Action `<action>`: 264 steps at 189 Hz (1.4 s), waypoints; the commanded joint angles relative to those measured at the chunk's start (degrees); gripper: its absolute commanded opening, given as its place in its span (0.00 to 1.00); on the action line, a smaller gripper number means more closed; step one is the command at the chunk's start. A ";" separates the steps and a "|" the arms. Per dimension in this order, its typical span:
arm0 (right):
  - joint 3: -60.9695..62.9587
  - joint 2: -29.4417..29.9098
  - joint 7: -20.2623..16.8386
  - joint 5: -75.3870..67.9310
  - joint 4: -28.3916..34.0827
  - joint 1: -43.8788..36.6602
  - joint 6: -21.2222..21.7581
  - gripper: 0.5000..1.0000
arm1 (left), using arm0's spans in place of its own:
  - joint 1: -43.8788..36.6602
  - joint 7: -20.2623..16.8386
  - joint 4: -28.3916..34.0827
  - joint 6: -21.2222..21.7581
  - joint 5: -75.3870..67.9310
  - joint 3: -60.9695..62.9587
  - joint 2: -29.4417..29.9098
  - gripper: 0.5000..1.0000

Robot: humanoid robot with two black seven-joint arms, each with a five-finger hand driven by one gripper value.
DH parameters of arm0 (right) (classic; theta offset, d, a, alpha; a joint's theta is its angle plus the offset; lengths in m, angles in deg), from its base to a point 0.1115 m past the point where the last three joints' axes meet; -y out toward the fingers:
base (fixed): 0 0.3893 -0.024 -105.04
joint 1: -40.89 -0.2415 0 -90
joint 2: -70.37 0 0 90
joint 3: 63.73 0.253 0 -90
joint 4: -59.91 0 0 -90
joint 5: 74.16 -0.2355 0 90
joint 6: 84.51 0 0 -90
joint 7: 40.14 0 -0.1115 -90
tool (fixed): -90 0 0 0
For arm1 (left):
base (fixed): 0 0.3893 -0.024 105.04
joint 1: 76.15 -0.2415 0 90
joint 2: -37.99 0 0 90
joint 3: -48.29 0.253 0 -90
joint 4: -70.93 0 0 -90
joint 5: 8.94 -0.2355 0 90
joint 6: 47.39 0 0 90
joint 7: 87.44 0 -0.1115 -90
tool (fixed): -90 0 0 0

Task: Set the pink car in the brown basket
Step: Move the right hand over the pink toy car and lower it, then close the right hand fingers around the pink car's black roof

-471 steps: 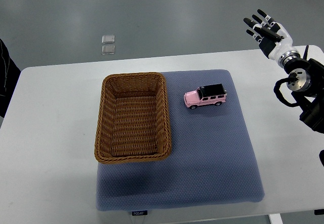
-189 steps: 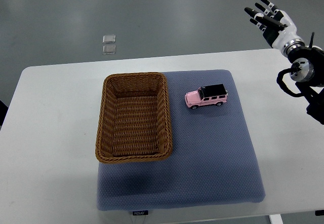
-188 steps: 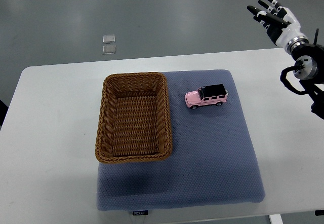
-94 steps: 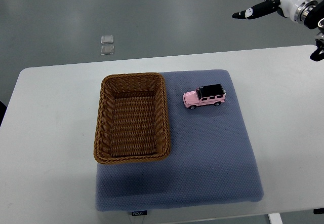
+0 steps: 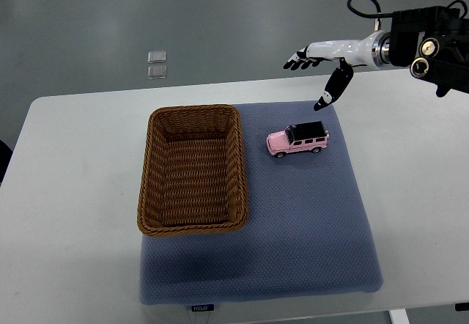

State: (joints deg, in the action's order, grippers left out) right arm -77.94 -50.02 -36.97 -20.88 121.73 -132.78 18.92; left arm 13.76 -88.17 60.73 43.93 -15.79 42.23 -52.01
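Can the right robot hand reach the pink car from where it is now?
Probably yes. The right robot hand is open beyond the pink car, which stands alone on the blue mat beside the brown basket; nothing lies between them.

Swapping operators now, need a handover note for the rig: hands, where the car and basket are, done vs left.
Right hand: open, fingers spread, holds nothing, in the air above the far edge of the table, beyond the car and not touching it.
Left hand: not in view.
Pink car: upright on the blue mat, right of the basket, apart from it.
Brown basket: on the mat's left part, nothing in it.
Done: nothing yet.
Left: grasp the car, carry it left, set it in the basket.
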 commanded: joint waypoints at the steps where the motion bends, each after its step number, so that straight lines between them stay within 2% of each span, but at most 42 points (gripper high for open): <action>1: -2.23 2.35 0.00 0.25 -0.03 0.78 0.10 0.81 | 0.00 -0.06 0.09 0.00 0.00 0.00 0.00 1.00; 32: -2.31 5.87 -0.09 1.48 -1.70 4.47 -0.60 0.81 | 0.00 0.03 0.00 0.00 0.00 0.00 0.00 1.00; 55: -2.23 8.51 -0.09 3.76 -7.15 7.02 -1.22 0.81 | 0.00 0.03 0.00 0.00 0.00 0.00 0.00 1.00; 78: -2.14 9.12 -0.18 4.03 -9.97 8.52 -1.48 0.79 | 0.00 0.03 0.00 0.00 0.00 0.00 0.00 1.00; 96: -2.05 9.12 -2.55 4.20 -11.72 9.48 -2.44 0.78 | 0.00 0.03 0.00 0.00 0.00 0.00 0.00 1.00; 143: -1.96 11.14 -5.80 3.68 -11.90 9.57 -2.97 0.74 | 0.00 0.03 0.00 0.00 0.00 0.00 0.00 1.00; 184: -1.70 11.58 -5.80 4.11 -11.55 9.75 -3.06 0.74 | 0.00 0.03 0.00 0.00 0.00 0.00 0.00 1.00; 216: -1.79 12.20 -5.89 4.20 -11.81 10.10 -3.06 0.67 | 0.00 0.03 0.00 0.00 0.00 0.00 0.00 1.00; 243: -2.14 12.29 -5.89 4.38 -11.90 10.27 -2.89 0.47 | 0.00 0.03 0.00 0.00 0.00 0.00 0.00 1.00; 248: -2.14 12.29 -5.81 4.38 -11.90 10.27 -2.89 0.38 | 0.00 0.03 0.00 0.00 0.00 0.00 0.00 1.00; 264: -2.14 12.29 -5.89 4.38 -11.90 10.19 -2.62 0.22 | 0.00 0.03 0.00 0.00 0.00 0.00 0.00 1.00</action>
State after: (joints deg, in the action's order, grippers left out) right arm -80.02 -37.75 -42.85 -16.52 109.83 -122.53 16.05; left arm 13.76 -88.18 60.74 43.92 -15.80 42.23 -52.01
